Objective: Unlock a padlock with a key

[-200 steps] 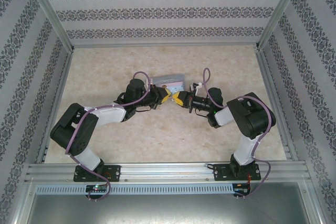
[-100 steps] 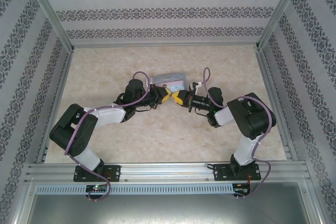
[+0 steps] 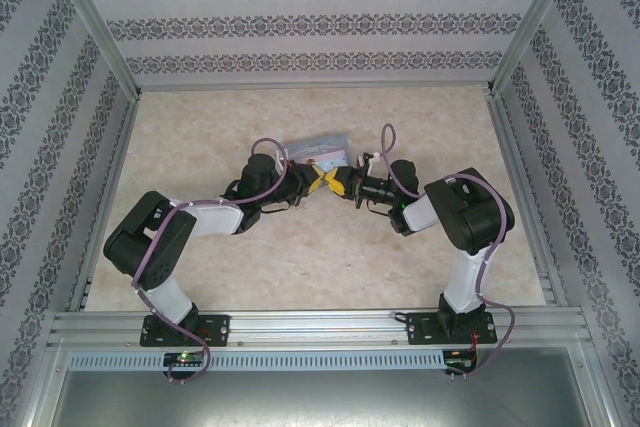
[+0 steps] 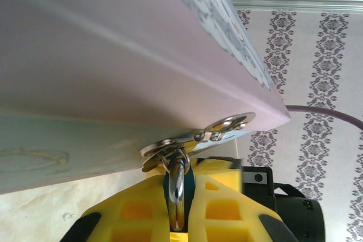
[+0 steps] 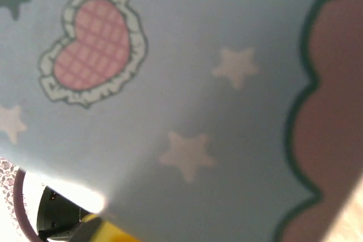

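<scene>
Right arm edged left; my left claw clamps the padlock, right claw's state unclear; inserting the key next needs fine alignment.

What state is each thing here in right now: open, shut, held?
Tin: lid shut, hasp closed.
Padlock: shackle through the hasp, body held by the left gripper; locked or not, unclear.
Left gripper: shut on padlock.
Right gripper: facing the left one; open or shut, unclear.
</scene>
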